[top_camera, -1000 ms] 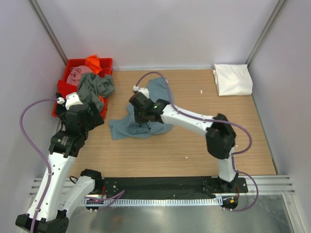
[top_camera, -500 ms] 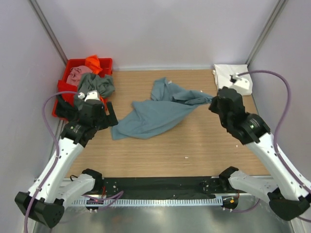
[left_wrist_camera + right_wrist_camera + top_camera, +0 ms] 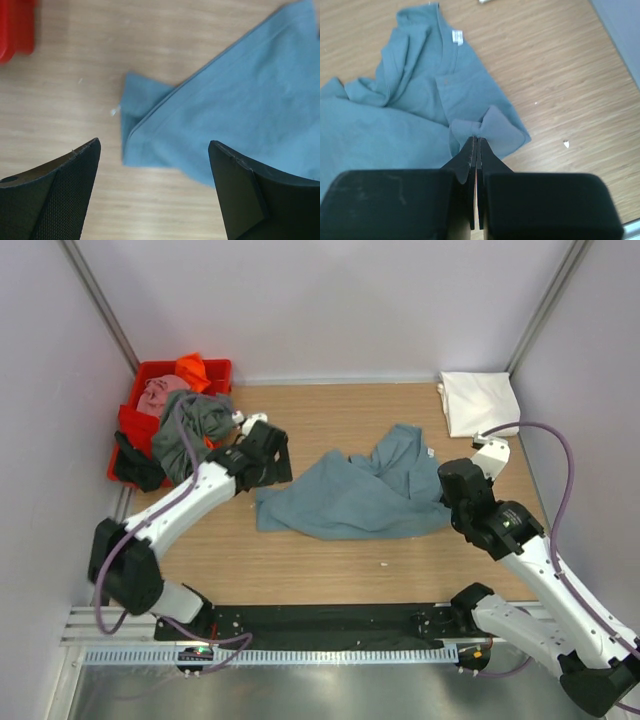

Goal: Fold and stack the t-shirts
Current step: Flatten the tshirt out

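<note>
Spreading the teal-blue t-shirt (image 3: 360, 495), crumpled mid-frame on the table (image 3: 330, 570), looks the step in hand: the right gripper (image 3: 476, 145) pinches its right edge, the left gripper (image 3: 154, 147) hovers agape over the lower-left corner, though it probably should grasp the upper edge near the middle next.

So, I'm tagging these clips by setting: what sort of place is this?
Probably a robotics lab cell, not a home: left arm and right arm mounted at the edge of a wooden table, plain pale walls boxing it in, a teal-blue t-shirt lying crumpled on it.
</note>
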Available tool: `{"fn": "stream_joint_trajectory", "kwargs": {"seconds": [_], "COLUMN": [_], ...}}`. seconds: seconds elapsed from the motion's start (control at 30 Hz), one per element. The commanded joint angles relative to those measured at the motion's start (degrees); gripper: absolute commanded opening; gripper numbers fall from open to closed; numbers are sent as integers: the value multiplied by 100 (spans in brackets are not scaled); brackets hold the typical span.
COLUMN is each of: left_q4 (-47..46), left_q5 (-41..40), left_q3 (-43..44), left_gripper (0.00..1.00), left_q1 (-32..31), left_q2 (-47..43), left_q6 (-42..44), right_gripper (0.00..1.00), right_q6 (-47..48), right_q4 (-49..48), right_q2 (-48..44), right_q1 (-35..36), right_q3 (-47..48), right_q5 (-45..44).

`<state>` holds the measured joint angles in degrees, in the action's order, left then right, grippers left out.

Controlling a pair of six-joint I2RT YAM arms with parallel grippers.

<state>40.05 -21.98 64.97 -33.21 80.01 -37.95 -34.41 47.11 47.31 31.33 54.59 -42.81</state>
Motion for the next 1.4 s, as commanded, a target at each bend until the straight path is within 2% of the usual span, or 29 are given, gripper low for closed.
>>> {"fn": "stream_joint_trajectory", "kwargs": {"seconds": [0.0,0.03,0.13,0.27,0.3,0.4,0.57,0.63,0.73,0.77,0.8,0.93,0.97,1.03,1.07,1.1,1.23,1.37], "left_q4": [-735,-718,-814,-815,-824,-832,-272,-50,-199,-234,-261,-217,-217,-226,-217,-208,-208,194], "left_q5": [-202,-193,131,526,911,1239,959,967,1020,1020,1011,959,941,958,932,862,555,107], "left_q3": [1085,1340,2237,3352,3538,4206,5409,5430,5106,5052,5000,4806,4693,4534,4490,4437,4130,4488], "left_gripper": [88,86,82,82,84,86,86,84,70,58,54,48,42,28,9,0,0,0], "left_q1": [-10,-10,-19,-19,-19,-124,-458,-476,-484,-485,-485,-485,-485,-484,-485,-493,-520,-529], "left_q2": [917,1547,2333,3614,3775,4380,5243,5463,5473,5473,5482,5368,5263,5166,5078,5016,4604,4032], "left_q6": [60,121,323,333,324,359,447,263,166,131,122,69,51,43,43,43,183,534], "right_gripper": [1,1,1,1,1,1,1,1,1,1,1,1,1,1,1,1,1,1], "right_q6": [-241,-241,-285,-294,-285,-206,-110,-92,-30,-30,-30,-30,-30,-39,-48,-57,-74,-22], "right_q4": [-352,-378,-422,-414,-422,-431,-405,-379,-361,-352,-343,-378,-370,-378,-387,-378,-448,-615], "right_q2": [-152,-169,-240,-257,-257,-231,-178,-204,-222,-213,-205,-178,-169,-169,-161,-169,-126,111], "right_q1": [-13,-13,-22,-13,-13,-13,-13,-13,-13,-13,-13,-13,-13,-13,-13,-13,-13,-13], "right_q3": [-246,-325,-457,-537,-554,-598,-581,-572,-572,-572,-572,-554,-554,-563,-563,-572,-590,-450], "right_q5": [483,588,949,1318,1336,1302,1240,1161,1082,1073,1064,1081,1081,1081,1073,1064,1081,976]}}
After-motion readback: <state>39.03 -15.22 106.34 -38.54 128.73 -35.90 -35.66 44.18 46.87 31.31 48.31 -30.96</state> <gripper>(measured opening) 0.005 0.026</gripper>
